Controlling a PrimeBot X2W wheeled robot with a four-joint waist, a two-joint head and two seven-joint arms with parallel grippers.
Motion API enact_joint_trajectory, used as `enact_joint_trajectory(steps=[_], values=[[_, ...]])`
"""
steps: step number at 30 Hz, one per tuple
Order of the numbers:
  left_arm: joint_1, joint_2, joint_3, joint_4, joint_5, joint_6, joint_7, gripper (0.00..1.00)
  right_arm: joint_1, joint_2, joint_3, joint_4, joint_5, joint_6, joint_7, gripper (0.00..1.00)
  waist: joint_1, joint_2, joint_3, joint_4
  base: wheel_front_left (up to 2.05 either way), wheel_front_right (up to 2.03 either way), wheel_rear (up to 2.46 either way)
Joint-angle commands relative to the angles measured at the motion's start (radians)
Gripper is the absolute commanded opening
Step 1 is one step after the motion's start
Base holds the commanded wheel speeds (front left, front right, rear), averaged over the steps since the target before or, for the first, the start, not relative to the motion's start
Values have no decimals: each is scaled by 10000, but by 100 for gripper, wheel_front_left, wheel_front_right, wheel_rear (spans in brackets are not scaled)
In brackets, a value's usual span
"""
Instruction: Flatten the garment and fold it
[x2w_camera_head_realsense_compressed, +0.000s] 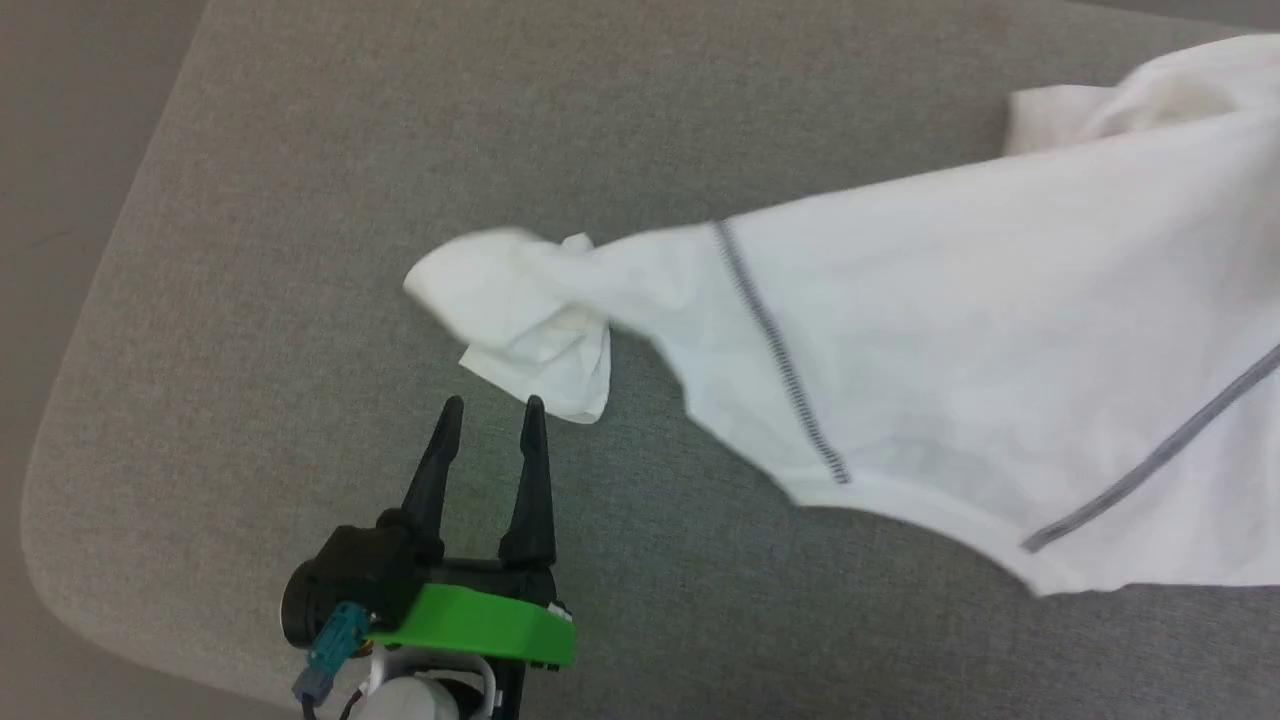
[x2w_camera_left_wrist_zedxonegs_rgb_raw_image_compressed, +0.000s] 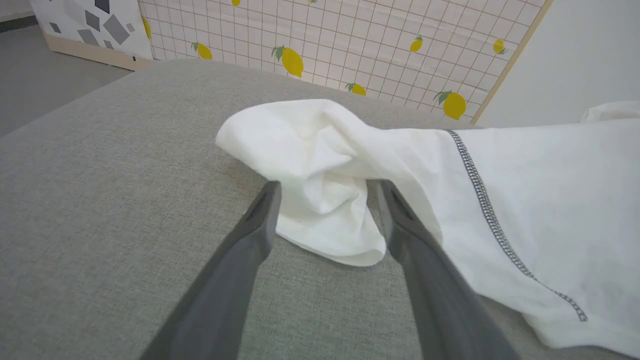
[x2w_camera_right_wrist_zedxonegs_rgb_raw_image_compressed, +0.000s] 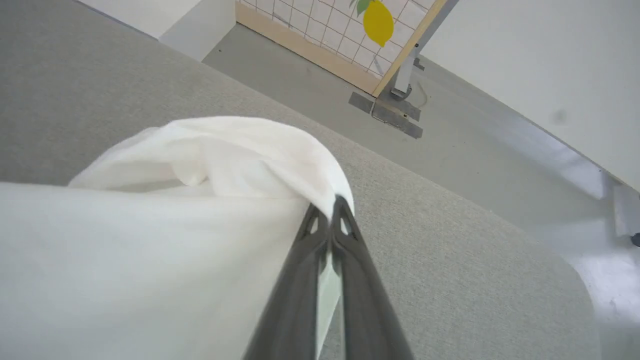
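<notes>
The garment (x2w_camera_head_realsense_compressed: 950, 340), a white shirt with dark zigzag seams, stretches from the right across the grey cushioned surface (x2w_camera_head_realsense_compressed: 300, 200), its bunched sleeve end (x2w_camera_head_realsense_compressed: 520, 310) hanging toward the left. My left gripper (x2w_camera_head_realsense_compressed: 492, 402) stands open just below that sleeve end; in the left wrist view the crumpled sleeve (x2w_camera_left_wrist_zedxonegs_rgb_raw_image_compressed: 325, 200) sits between my fingertips (x2w_camera_left_wrist_zedxonegs_rgb_raw_image_compressed: 267, 200), not pinched. In the right wrist view my right gripper (x2w_camera_right_wrist_zedxonegs_rgb_raw_image_compressed: 330, 210) is shut on a fold of the garment (x2w_camera_right_wrist_zedxonegs_rgb_raw_image_compressed: 200, 165), which drapes to the left of the fingers.
The grey surface has a rounded front-left corner (x2w_camera_head_realsense_compressed: 60, 560) with floor beyond it. A lemon-patterned grid screen (x2w_camera_left_wrist_zedxonegs_rgb_raw_image_compressed: 350, 45) stands behind the surface, its foot (x2w_camera_right_wrist_zedxonegs_rgb_raw_image_compressed: 390, 107) on the floor, next to a pale wall.
</notes>
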Motion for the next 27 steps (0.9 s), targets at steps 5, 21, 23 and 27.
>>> enact_joint_trajectory(steps=[5,21,23,27], values=[[-377,-30,-188,83,-176,55,-38,100,-384,-789,-91,740,-730,-15,-947,0,0,-1,826,667,0,0,0],[-662,-30,-301,440,-41,-4,-38,100,-814,-255,11,2788,-1136,-15,-2477,100,0,-1,342,166,0,0,0],[-548,-30,-190,509,48,-47,-38,100,-756,-26,-107,2837,-983,-15,-2503,100,0,-1,-81,-48,0,0,0],[-232,-30,49,585,229,-165,-38,100,-410,419,-337,2492,-617,-15,-2710,100,0,-1,-830,-446,0,0,0]])
